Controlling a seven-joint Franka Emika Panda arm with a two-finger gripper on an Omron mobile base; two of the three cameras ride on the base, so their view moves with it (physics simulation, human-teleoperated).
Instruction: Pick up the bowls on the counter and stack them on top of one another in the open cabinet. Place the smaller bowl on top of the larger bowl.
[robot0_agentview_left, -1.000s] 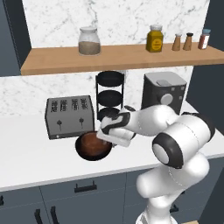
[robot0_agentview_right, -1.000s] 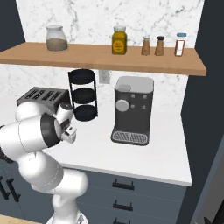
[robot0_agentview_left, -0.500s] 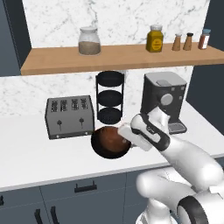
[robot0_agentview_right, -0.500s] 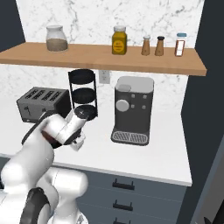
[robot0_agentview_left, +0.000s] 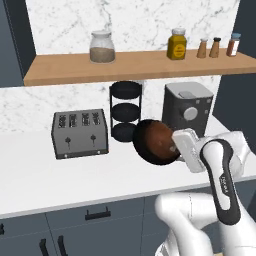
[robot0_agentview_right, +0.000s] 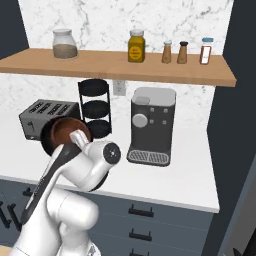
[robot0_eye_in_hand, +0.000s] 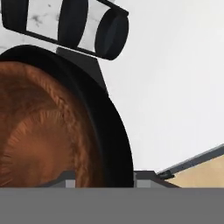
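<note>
Above the counter (robot0_agentview_left: 30, 175), the gripper (robot0_agentview_left: 176, 148) clamps both nested bowls (robot0_agentview_left: 154, 141), lifted since 0.5 s ago, open air below the open cabinet (robot0_agentview_left: 60, 72).

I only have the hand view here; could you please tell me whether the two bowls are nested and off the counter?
Observer: Yes. The smaller bowl sits inside the larger bowl, both tipped on edge in the hand, apparently clear of the counter.
Operator: Thank you. Is there bare room on the open cabinet?
Observer: Its board is bare between a glass jar and a yellow jar.
Operator: And what stands near the bowls?
Observer: From the left base view, a toaster stands to their left and a coffee machine behind them to the right.
</note>
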